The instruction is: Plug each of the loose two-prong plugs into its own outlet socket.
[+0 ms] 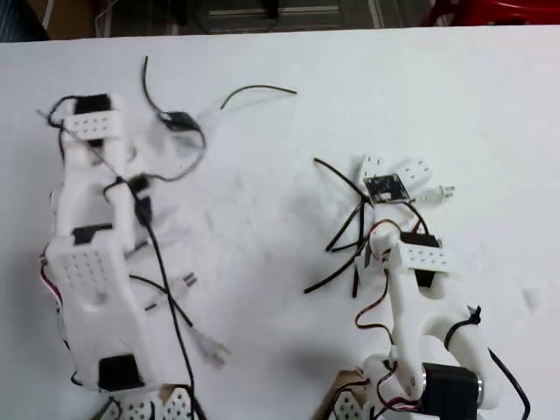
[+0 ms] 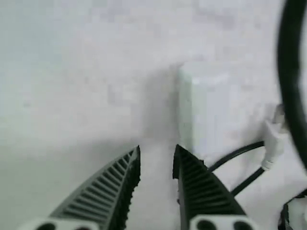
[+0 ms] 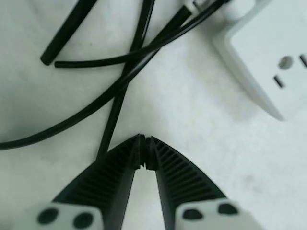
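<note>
Right gripper (image 3: 144, 152), fingertips pressed together and empty, sat beside black cords (image 3: 120, 81), white outlet socket (image 3: 273, 57) just beyond on the right; left gripper (image 2: 156, 163), fingers slightly parted, held nothing; loose two-prong plug (image 1: 213, 350) lay near-left.

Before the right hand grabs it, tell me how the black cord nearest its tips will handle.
Likely floppy: the black cord bends loosely across other cords. Probably light and thin, so it may slip from the right hand. Pulling it may drag those neighbours.
</note>
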`<state>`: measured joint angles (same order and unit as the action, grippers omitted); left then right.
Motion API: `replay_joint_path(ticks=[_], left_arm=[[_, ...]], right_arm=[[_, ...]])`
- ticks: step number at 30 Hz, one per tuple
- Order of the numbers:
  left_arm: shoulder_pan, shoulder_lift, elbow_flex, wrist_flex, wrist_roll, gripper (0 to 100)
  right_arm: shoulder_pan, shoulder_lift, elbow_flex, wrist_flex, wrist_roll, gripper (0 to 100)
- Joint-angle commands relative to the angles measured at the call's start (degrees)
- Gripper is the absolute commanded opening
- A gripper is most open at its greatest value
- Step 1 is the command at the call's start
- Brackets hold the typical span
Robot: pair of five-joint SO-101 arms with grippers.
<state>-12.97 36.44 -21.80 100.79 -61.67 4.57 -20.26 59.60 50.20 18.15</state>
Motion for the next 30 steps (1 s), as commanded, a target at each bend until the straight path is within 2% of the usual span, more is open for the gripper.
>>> replay_joint_path(ticks=[1, 9, 13, 15, 19, 30], left_arm=[[3.6, -13.4, 14.9, -4.2, 1.6, 12], [10.9, -40.0, 43.3, -15.2, 4.7, 13], [11.1, -50.4, 51.3, -24.6, 10.2, 13], [10.2, -52.9, 54.6, -28.5, 11.4, 17], [9.5, -51.1, 57.3, -31.9, 11.3, 29], [8.1, -26.0, 41.2, -30.6, 11.3, 24]], right_arm=[[-0.2, -0.1, -0.6, -0.7, 0.5, 2.5], [-0.2, -0.1, -0.5, -0.7, 0.5, 2.5], [-0.2, -0.1, -0.5, -0.7, 0.5, 2.5], [-0.2, -0.1, -0.4, -0.7, 0.5, 2.5], [-0.2, -0.1, -0.4, -0.7, 0.5, 2.5], [-0.2, -0.1, -0.3, -0.7, 0.5, 2.5]])
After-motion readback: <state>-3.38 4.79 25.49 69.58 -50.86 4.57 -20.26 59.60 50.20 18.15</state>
